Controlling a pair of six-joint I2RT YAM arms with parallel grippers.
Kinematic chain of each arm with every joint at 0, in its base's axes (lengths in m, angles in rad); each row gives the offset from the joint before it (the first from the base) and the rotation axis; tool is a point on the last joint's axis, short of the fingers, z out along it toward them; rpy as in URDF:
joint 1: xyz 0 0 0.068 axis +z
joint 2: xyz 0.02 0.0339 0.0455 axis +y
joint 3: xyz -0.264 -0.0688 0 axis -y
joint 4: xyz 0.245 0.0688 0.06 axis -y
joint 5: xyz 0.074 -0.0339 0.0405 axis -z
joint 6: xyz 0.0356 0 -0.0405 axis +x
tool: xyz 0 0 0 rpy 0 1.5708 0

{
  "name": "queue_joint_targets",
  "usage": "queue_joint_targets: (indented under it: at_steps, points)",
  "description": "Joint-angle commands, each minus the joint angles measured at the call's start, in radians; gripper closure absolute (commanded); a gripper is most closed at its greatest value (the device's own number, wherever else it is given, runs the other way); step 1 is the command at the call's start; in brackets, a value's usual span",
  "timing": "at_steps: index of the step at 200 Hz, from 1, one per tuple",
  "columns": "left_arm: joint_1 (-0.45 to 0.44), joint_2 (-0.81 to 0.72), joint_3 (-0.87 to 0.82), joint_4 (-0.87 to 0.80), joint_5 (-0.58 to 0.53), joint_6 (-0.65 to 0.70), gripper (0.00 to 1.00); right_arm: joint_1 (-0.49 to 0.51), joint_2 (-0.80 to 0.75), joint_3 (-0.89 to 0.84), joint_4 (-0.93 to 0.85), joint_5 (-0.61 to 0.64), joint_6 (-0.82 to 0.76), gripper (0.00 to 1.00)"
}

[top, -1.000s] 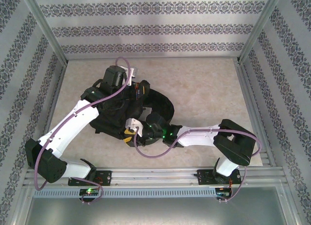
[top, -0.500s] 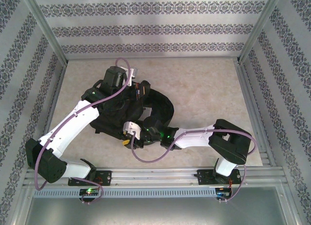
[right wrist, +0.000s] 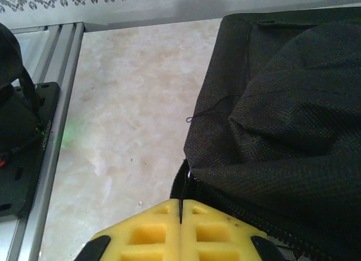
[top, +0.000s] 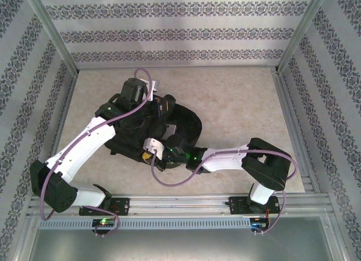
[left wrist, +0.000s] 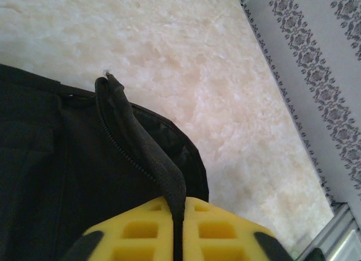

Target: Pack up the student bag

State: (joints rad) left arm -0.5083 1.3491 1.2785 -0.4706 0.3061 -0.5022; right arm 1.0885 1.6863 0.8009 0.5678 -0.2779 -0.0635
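The student bag [top: 128, 141] is a black fabric backpack lying on the pale table, left of centre. My left gripper [top: 163, 106] is at the bag's far edge. In the left wrist view its yellow fingers [left wrist: 225, 227] are shut on a raised black strip of the bag's zip edge [left wrist: 141, 145]. My right gripper [top: 148, 154] is at the bag's near edge. In the right wrist view it [right wrist: 180, 213] is shut on a thin black tab at the end of the zip line, beside the bag's woven body [right wrist: 282, 114].
Bare marble tabletop [top: 242, 103] stretches right of and behind the bag. Patterned walls and aluminium frame posts [top: 296, 32] enclose the table. A metal rail [right wrist: 53, 125] and a black arm base [right wrist: 17, 137] lie left of my right gripper.
My right gripper has shifted a little left and away from me along the bag's near edge, and has just closed. The left arm and bag have barely moved.
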Motion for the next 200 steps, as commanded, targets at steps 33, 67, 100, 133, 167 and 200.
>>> queue_joint_targets:
  at_steps: [33,67,100,133,167,200]
  points:
    - [0.093,-0.101,-0.065,0.004,-0.030,-0.077,0.25,-0.043,-0.091,-0.010,-0.045,0.001,0.268,1.00]
    - [0.203,-0.233,-0.178,-0.001,0.010,-0.252,0.20,-0.049,-0.128,-0.037,-0.081,0.025,0.333,1.00]
    - [0.221,-0.389,-0.311,-0.148,-0.115,-0.490,0.17,-0.048,-0.124,-0.022,-0.138,0.037,0.367,1.00]
    - [0.220,-0.432,-0.351,-0.375,-0.156,-0.620,0.18,-0.049,-0.088,0.093,-0.333,0.033,0.420,1.00]
    - [0.221,-0.561,-0.498,-0.341,-0.157,-0.730,0.24,-0.045,-0.083,0.115,-0.376,0.083,0.450,1.00]
    - [0.220,-0.568,-0.548,-0.319,-0.155,-0.770,0.28,-0.032,-0.092,0.144,-0.444,0.146,0.473,1.00]
